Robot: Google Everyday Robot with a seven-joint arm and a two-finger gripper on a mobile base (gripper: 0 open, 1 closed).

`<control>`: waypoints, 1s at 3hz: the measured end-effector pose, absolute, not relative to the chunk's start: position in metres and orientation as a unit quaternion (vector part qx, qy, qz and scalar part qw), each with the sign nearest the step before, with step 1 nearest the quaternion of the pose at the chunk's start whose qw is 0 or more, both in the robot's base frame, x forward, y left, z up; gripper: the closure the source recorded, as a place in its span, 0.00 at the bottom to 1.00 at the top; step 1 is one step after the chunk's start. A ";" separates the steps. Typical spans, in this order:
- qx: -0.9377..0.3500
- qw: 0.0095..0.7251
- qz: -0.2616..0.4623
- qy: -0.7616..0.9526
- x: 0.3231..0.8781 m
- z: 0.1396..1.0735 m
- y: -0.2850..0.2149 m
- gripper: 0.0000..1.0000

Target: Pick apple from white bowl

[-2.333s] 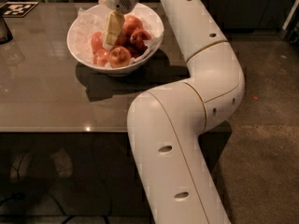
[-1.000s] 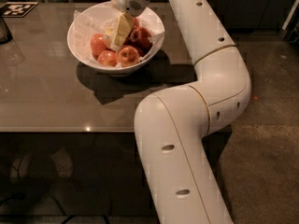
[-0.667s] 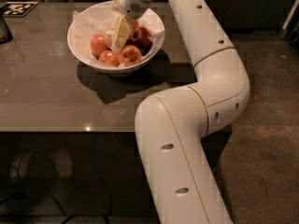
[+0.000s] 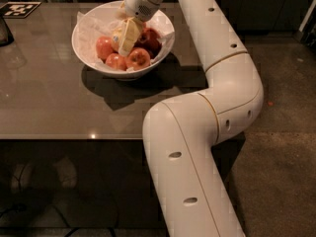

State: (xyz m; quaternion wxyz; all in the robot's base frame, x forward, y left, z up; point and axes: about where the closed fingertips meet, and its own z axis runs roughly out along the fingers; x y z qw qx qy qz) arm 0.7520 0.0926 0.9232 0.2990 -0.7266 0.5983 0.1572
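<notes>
The white bowl (image 4: 84, 28) stands on the table at the upper left, lined with crumpled white paper. It holds several red apples (image 4: 138, 58). The pale yellow apple (image 4: 116, 35) with a small sticker lies among them near the bowl's middle. My gripper (image 4: 123, 44) reaches down into the bowl from the upper right and sits right against the pale apple, partly covering it. The apple is still low in the bowl among the others.
The brown glossy table (image 4: 49, 102) runs left and forward to its front edge. A dark object (image 4: 4, 32) stands at the far left edge, with a black-and-white marker tag (image 4: 19, 9) behind it. My white arm (image 4: 217, 98) fills the right half of the view above the floor.
The wrist turned and shifted slightly right early on. Over the last second the gripper has stayed low in the bowl against the pale apple, almost still.
</notes>
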 end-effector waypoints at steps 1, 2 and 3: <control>-0.727 0.299 0.157 0.598 0.752 0.923 0.093 0.43; -0.727 0.299 0.157 0.598 0.752 0.923 0.093 0.66; -0.727 0.299 0.157 0.598 0.752 0.923 0.093 0.89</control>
